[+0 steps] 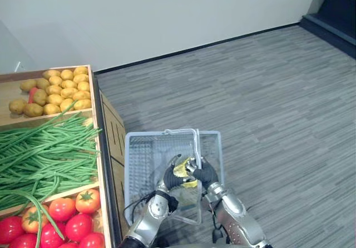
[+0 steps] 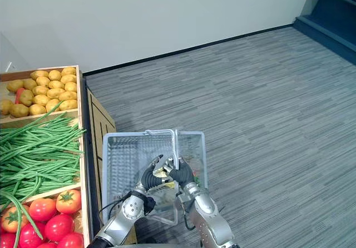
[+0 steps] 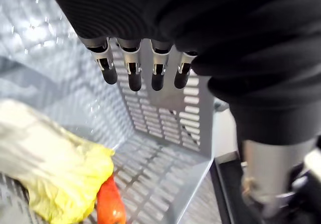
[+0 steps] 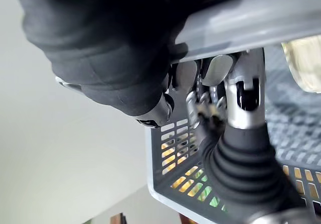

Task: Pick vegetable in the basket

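Observation:
A grey plastic basket [image 1: 142, 164] hangs in front of me beside the produce stall. My right hand [image 1: 204, 173] is shut on the basket's handle [image 1: 196, 141], fingers curled round the bar [image 4: 261, 18]. My left hand [image 1: 170, 175] is inside the basket, open, with its fingers [image 3: 131, 71] straight above the bottom and holding nothing. A pale yellow-green leafy vegetable [image 3: 50, 166] lies on the basket floor below those fingers. A red vegetable [image 3: 110, 206] lies partly under it.
The wooden stall [image 1: 103, 148] on my left holds potatoes [image 1: 58, 89] at the far end, green beans [image 1: 44, 153] in the middle and tomatoes [image 1: 64, 220] nearest me. Grey carpet floor [image 1: 267, 109] stretches to the right, towards a white wall [image 1: 167, 14].

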